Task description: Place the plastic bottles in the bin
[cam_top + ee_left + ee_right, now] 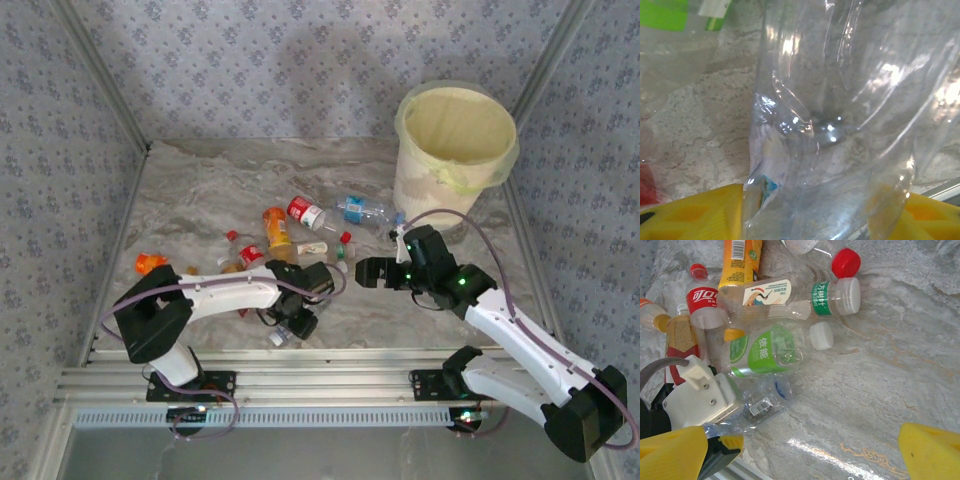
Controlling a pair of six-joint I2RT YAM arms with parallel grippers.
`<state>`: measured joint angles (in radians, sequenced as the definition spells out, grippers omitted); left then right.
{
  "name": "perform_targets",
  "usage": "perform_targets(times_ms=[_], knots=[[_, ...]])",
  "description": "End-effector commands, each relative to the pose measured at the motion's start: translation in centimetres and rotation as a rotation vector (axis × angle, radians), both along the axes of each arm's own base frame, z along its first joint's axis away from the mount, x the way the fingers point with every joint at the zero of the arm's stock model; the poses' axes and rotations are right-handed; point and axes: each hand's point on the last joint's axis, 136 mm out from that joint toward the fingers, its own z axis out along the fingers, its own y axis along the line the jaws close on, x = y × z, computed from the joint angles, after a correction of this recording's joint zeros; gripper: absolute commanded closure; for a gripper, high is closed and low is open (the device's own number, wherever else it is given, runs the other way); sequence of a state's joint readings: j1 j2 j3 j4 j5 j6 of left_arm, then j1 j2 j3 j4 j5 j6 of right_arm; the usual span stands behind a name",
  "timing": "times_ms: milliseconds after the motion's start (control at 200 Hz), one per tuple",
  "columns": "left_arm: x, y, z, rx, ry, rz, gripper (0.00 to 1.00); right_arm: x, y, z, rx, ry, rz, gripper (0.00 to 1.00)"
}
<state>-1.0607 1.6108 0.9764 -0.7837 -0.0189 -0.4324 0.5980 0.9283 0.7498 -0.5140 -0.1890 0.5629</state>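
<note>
Step in hand: the left arm's pick of a clear crumpled bottle (840, 125) from the near edge of the pile on the worktop (200, 200).

The left gripper (810, 222) has a yellow finger against each flank of this bottle, and the thin walls buckle inward between them. It is still closing on the bottle, and the wrist view is too close to judge how firm the hold is.

Doing it well:
- Thin plastic gives and slips, so the squeeze should be sure before any lift.
- Raise it straight up, clear of the green-labelled bottle (762, 352) and the white-capped bottle (805, 295) lying just beyond.
- Carry it high and release only once past the rim of the bin.

Positions:
- The bin (425, 190) stands at the far right, well apart from the left gripper.
- The right gripper (372, 270) hangs between the two, so the carry path needs care. Its fingers are spread wide with nothing in them, over bare worktop just right of the pile.
- The other plastic bottles (290, 225) lie scattered beyond the left arm.
</note>
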Motion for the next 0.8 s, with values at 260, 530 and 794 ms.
perform_targets(times_ms=[260, 530, 794], knots=[[0.2, -5.6, 8.0, -0.374, -0.012, 0.099, 0.42, 0.3, 0.3, 1.3, 0.254, 0.079, -0.128, 0.01], [0.8, -10.1, 13.5, -0.744, 0.098, 0.195, 0.41, 0.2, 2.3, 4.2, 0.420, 0.050, -0.025, 0.09], [0.9, -11.5, 16.8, -0.903, 0.173, 0.188, 0.41, 0.0, 3.5, 5.2, 0.500, 0.045, 0.037, 0.13]])
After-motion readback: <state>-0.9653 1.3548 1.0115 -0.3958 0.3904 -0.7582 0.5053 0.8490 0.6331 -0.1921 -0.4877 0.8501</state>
